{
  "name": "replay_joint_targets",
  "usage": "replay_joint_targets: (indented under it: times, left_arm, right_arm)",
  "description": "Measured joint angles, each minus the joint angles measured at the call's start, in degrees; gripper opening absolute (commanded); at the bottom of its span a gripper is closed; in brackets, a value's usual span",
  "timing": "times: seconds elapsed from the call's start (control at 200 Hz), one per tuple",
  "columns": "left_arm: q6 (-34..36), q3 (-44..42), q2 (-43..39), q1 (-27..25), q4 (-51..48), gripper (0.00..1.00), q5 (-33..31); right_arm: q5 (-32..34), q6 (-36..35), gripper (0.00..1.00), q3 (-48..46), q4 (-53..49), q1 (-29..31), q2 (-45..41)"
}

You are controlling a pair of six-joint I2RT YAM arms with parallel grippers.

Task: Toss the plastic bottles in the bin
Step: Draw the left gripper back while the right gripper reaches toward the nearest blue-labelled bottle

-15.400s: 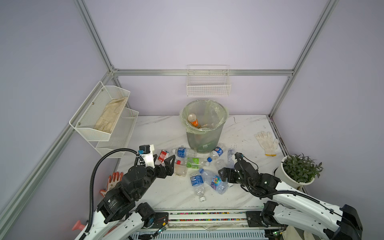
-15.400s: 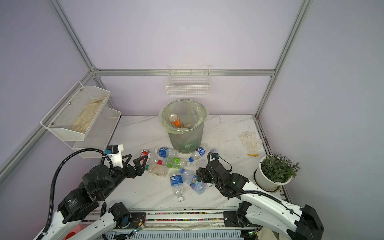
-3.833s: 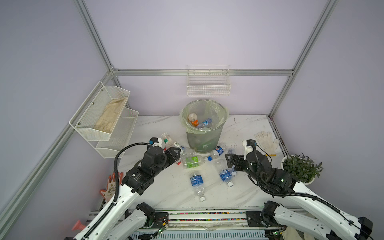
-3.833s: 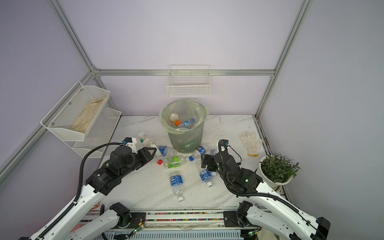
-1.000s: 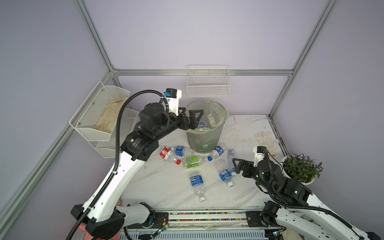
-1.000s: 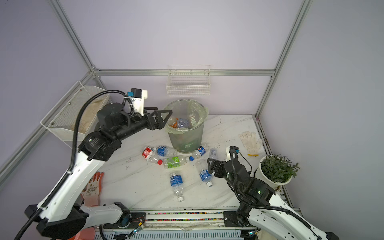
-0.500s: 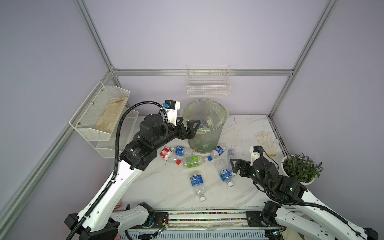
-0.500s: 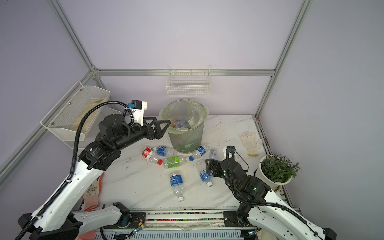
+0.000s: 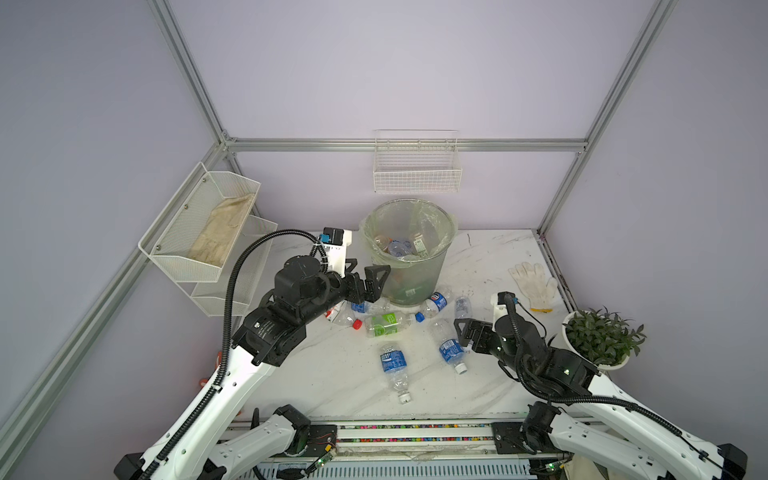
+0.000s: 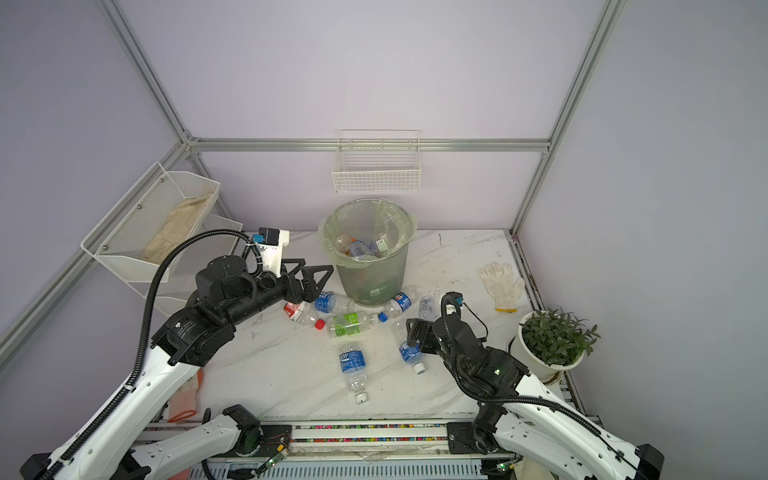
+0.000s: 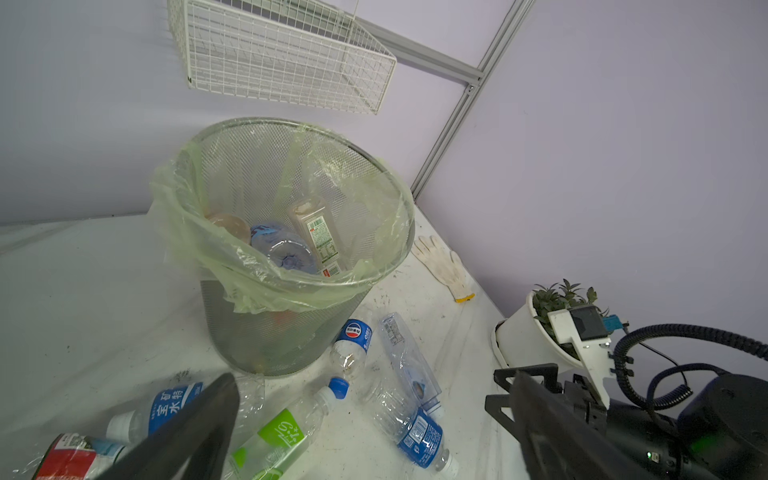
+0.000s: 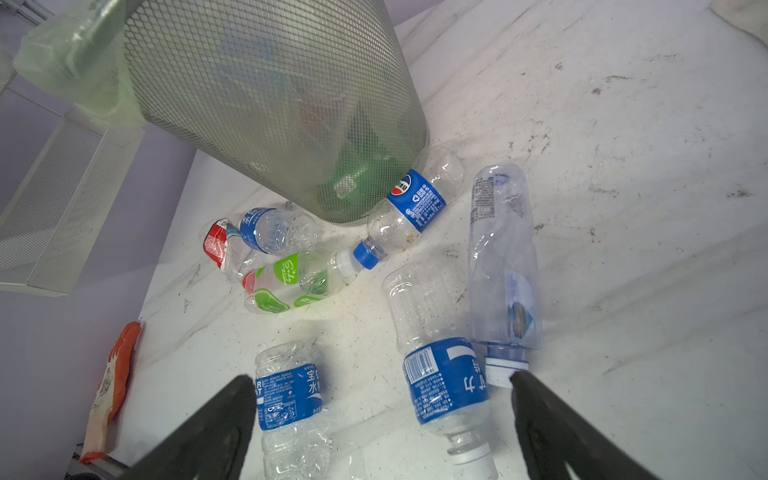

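Observation:
The bin [image 9: 417,277], grey mesh with a pale green liner, stands at the back middle in both top views and holds several bottles [image 11: 286,253]. Several plastic bottles lie on the table before it: a green-labelled one [image 9: 388,324], a red-labelled one [image 9: 337,313] and blue-labelled ones [image 9: 392,360]. My left gripper [image 9: 368,270] hangs open and empty beside the bin's left wall, above the red-labelled bottle. My right gripper [image 9: 463,334] is open well above the table, over a blue-labelled bottle [image 12: 444,386], not touching it.
A white wire basket [image 9: 417,174] hangs on the back wall and white mesh shelves [image 9: 199,237] on the left wall. A white glove [image 9: 534,284] lies at the back right. A potted plant [image 9: 600,338] stands at the right edge. An orange glove [image 12: 114,386] lies off the left.
My left gripper has come down and back from the bin's rim to beside its left wall, still open. My right gripper has edged closer to the blue-labelled bottle.

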Motion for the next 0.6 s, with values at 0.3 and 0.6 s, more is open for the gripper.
replay_joint_targets:
  times: [0.3, 0.6]
  left_arm:
    - [-1.49, -6.01, -2.01, 0.0, 0.0, 1.0, -0.28]
    - [-4.81, -14.97, -7.23, 0.0, 0.0, 1.0, -1.14]
  right_arm:
    - [-0.96, 0.02, 0.97, -1.31, 1.16, 0.0, 1.86]
    - [-5.2, -0.55, 0.97, -2.38, 4.09, 0.0, 6.75]
